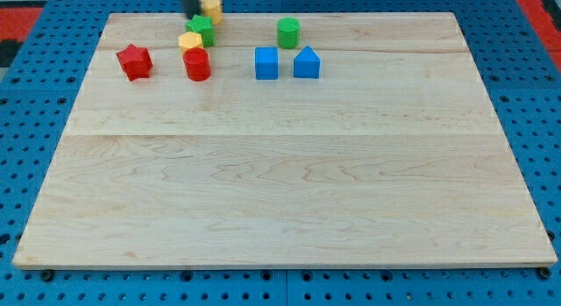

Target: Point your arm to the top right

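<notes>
My tip (190, 14) shows at the view's top left of centre, just left of a yellow cylinder (211, 6) and just above a green block (203, 31). A yellow block (190, 40) sits below the tip and touches the green block. A red cylinder (197, 65) lies below that, and a red star (134, 61) lies to its left. A green cylinder (287, 32) stands to the right. Below it are a blue cube (266, 63) and a blue house-shaped block (306, 62), side by side.
The wooden board (280, 183) lies on a blue perforated base (35, 139). All blocks are grouped near the board's top edge, most of them left of centre. Red matting shows at the view's top corners.
</notes>
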{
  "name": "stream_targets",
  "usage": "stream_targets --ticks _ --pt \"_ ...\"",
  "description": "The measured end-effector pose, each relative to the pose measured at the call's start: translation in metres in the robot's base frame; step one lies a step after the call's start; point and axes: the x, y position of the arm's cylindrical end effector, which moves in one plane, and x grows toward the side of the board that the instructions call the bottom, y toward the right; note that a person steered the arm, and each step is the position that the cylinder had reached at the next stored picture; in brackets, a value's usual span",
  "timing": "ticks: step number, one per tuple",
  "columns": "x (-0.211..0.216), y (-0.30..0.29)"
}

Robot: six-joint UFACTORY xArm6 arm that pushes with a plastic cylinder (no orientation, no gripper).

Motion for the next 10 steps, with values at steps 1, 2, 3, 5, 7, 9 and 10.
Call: stream_targets --ticks 1,2,3,5,7,9,10 --pt "0.001 0.099" --pt "0.0 0.179" --pt "-0.001 0.256" --pt "0.019 0.326" --pt "0.026 0.326" --pt "0.026 0.326" --pt "0.026 0.327"
